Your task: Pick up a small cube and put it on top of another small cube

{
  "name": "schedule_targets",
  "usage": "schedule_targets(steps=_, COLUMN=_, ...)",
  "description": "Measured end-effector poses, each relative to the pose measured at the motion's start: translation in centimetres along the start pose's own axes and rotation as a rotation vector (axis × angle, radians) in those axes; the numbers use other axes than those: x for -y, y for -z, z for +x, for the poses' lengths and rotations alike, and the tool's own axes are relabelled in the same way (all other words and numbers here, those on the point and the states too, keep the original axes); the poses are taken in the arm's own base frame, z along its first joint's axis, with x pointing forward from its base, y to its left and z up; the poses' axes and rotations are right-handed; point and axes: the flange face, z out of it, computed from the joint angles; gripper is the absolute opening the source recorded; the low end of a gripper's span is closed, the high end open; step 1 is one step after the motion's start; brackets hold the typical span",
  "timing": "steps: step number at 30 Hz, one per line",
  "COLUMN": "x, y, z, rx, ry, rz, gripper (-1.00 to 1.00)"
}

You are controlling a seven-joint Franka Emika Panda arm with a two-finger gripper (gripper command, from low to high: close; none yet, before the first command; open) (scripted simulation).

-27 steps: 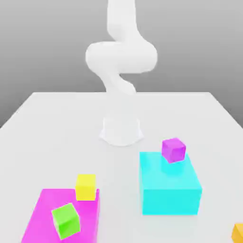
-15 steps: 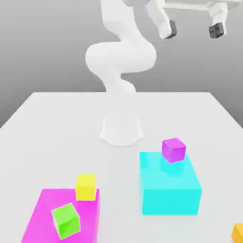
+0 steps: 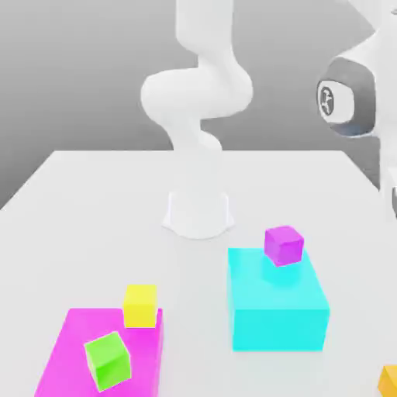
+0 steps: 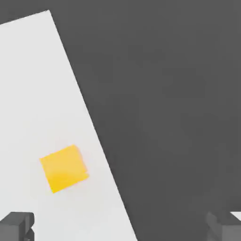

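Swinging across and down since a moment ago, my arm now fills the upper corner on the exterior view's right, where earlier my fingers hung high up. My jaws are spread wide with nothing between them; in the hand view one dark fingertip sits at each lower corner.

Nearest in the exterior view, an orange cube is cut off at the frame's edge on the right, so I see only a sliver. My hand view looks down on that orange cube lying flat on the white worktop, close to its edge, so I judge it to be the one I am heading for. Whether I am lined up over it I cannot tell.

Next come a green cube and a yellow cube on a magenta block. Farther back a purple cube rests on a cyan block, with my base behind.

Nothing is done yet: no small cube is gripped, none sits on another. The approach, grasp, lift and placing all remain.
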Motion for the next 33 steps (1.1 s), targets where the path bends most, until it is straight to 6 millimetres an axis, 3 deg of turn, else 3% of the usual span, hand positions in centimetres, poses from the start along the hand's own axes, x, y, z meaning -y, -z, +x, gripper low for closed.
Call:
schedule_targets(steps=5, x=3.5, y=-8.4, z=-0.9, rx=0.110, ry=0.226, rz=-0.034, gripper=0.00)
schedule_targets(steps=9, x=3.9, y=-14.8, z=-1.7, rx=0.132, ry=0.276, rz=-0.042, gripper=0.00)
schedule_targets(steps=10, x=3.9, y=-16.0, z=-2.0, rx=0.133, ry=0.277, rz=-0.042, gripper=-1.00)
schedule_targets(steps=16, x=3.9, y=-16.6, z=-2.1, rx=0.136, ry=0.278, rz=-0.041, gripper=-1.00)
schedule_targets(steps=18, x=4.0, y=-15.0, z=-1.8, rx=0.135, ry=0.279, rz=-0.042, gripper=-1.00)
schedule_targets(steps=21, x=3.8, y=-10.8, z=-1.5, rx=0.136, ry=0.267, rz=-0.042, gripper=-1.00)
schedule_targets(steps=27, x=-7.1, y=-4.2, z=-6.1, rx=0.131, ry=-0.061, rz=-0.069, gripper=-1.00)
schedule_targets(steps=31, x=-13.5, y=-0.5, z=-11.2, rx=0.125, ry=-0.296, rz=-0.084, gripper=-1.00)
schedule_targets(steps=33, x=-17.2, y=1.2, z=-14.6, rx=0.120, ry=-0.436, rz=-0.092, gripper=-1.00)
